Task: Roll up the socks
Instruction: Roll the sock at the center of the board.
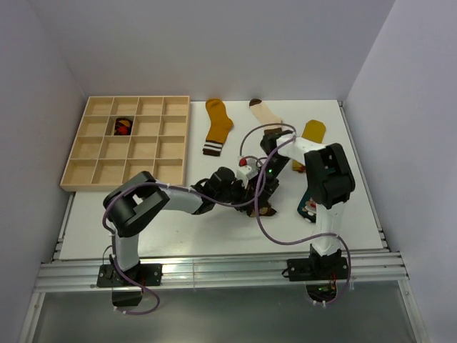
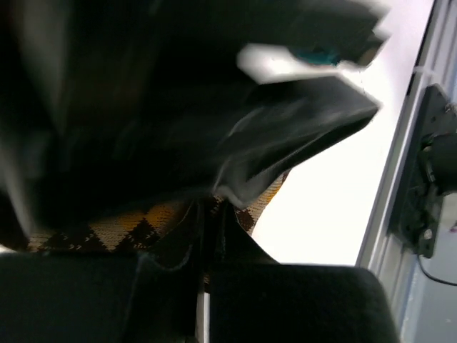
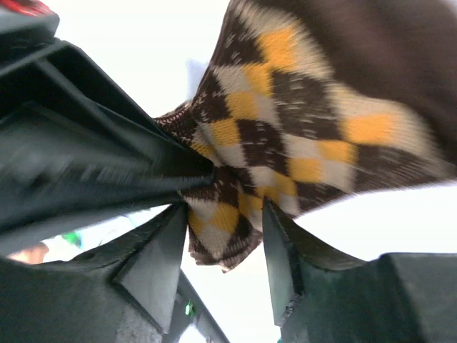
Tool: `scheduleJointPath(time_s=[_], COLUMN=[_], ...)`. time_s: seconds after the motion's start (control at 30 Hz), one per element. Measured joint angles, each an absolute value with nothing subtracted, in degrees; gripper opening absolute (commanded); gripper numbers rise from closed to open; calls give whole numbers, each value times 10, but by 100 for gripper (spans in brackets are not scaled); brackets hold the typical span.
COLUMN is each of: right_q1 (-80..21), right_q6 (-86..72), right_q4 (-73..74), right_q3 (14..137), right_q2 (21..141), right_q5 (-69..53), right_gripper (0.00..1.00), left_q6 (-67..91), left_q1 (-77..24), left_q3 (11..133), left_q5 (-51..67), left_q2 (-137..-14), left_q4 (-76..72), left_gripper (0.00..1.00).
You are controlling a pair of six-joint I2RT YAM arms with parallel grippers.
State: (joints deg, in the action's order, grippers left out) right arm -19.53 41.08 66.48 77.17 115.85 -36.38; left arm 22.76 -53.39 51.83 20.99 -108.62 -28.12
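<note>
The argyle sock (image 3: pixel 314 128) lies mid-table between both grippers, its diamond pattern clear only in the right wrist view. There the right gripper (image 3: pixel 225 246) lets go of its edge with 2 partly spread fingers (image 3: pixel 153 264). The left gripper (image 2: pixel 207 250), blurred, looks pressed together on the same sock.

argyle sock (image 3: pixel 300 136) brown with orange and cream diamonds; beyond it, mustard sock (image 1: pixel 217 126) with brown-white striped cuff; cream sock (image 1: pixel 265 113) brown-banded; yellow sock (image 1: pixel 312 133) red-patched near its end; tray (image 1: pixel 179 136) pale wood
</note>
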Motion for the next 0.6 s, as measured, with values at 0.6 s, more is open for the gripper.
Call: scheduleJointPath(time_s=[0.6], right_q1=[-55], right_q6=[389], right_q4=[451], right_q3=[619], right_q2=[872], right_q5=[-400], right_gripper=[64], left_q6=[365], left_q1=[-435], left_q3=[586], left_q5=[387], left_q2=[-1151], left_q4=[-210], left_gripper=[0])
